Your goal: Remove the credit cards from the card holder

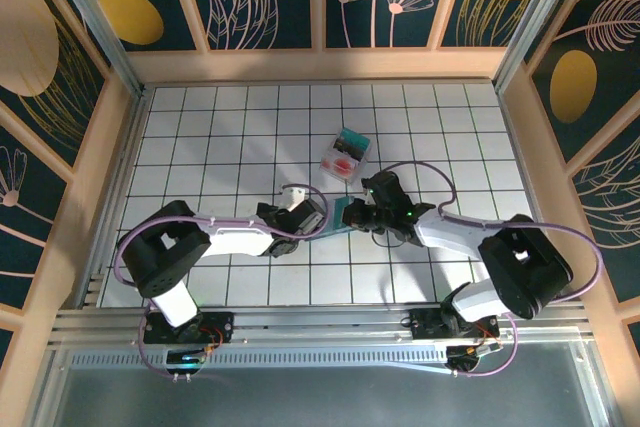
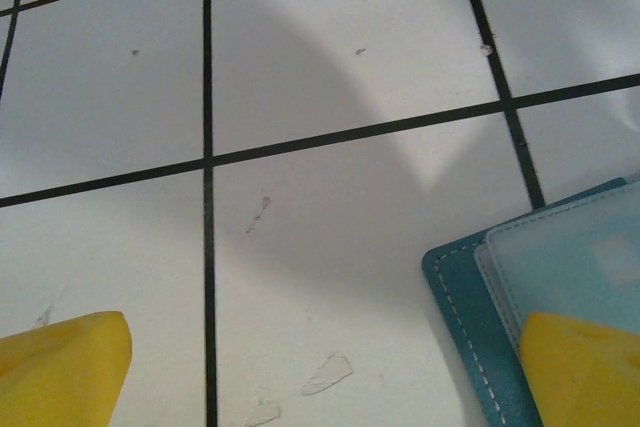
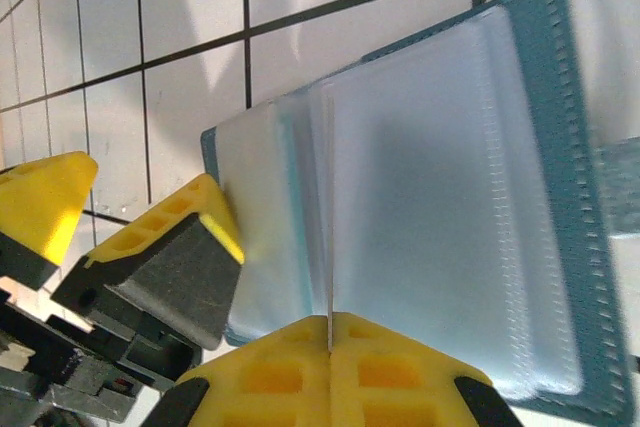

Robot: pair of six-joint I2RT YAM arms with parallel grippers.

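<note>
The card holder (image 3: 440, 177) is lying open on the tiled worktop (image 1: 230, 127), between the two arms. The right pincer (image 3: 330, 332) is pinching one clear sleeve leaf of it, jaws clenched together on the leaf's edge. The left pincer (image 2: 320, 372) is standing spread wide, one yellow fingertip (image 2: 580, 367) sitting over the holder's corner, the other above bare tile. A clear box with things in it is standing just beyond the holder, apart from it
</note>
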